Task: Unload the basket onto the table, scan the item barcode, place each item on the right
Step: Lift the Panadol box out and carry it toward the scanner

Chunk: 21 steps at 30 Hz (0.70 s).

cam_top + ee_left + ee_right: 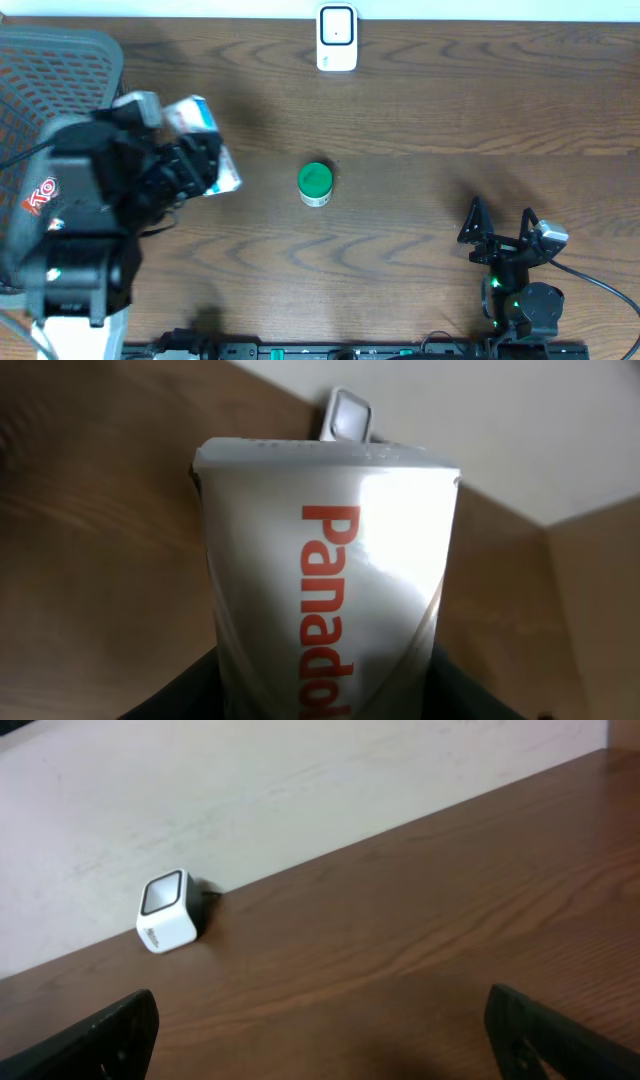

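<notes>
My left gripper (195,165) is shut on a white Panadol box (205,150) with red lettering, held above the table's left side. In the left wrist view the box (330,580) fills the middle, its far end pointing toward the white barcode scanner (348,415). The scanner (337,38) stands at the table's far edge, centre. It also shows small at the left in the right wrist view, scanner (168,910). My right gripper (500,225) rests at the near right, open, with nothing between its fingers (110,1035).
A green-lidded white jar (315,183) stands in the middle of the wooden table (420,110). A grey mesh basket (55,70) sits at the far left, partly under my left arm. A pale wall runs behind the table's far edge.
</notes>
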### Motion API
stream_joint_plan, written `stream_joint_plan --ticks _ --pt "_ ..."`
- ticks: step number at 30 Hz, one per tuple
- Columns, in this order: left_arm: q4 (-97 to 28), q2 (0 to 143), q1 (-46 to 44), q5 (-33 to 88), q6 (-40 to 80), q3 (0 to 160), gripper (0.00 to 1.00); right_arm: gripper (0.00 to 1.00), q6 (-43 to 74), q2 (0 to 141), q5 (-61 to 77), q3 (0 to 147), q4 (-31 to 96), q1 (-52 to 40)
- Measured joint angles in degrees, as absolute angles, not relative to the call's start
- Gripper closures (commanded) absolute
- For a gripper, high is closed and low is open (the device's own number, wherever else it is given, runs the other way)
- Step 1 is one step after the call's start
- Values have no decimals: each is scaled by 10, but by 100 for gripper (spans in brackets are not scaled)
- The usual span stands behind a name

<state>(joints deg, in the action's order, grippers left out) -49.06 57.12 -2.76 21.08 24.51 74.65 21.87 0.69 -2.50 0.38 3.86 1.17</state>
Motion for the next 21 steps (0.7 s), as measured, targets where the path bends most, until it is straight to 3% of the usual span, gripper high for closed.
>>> stream_joint_plan --ticks 9,21 --pt "-429 712 -291 36 348 744 49 1 219 7 -25 4 39 12" --pt "-296 958 -482 -68 513 744 48 1 218 7 -25 4 39 12"
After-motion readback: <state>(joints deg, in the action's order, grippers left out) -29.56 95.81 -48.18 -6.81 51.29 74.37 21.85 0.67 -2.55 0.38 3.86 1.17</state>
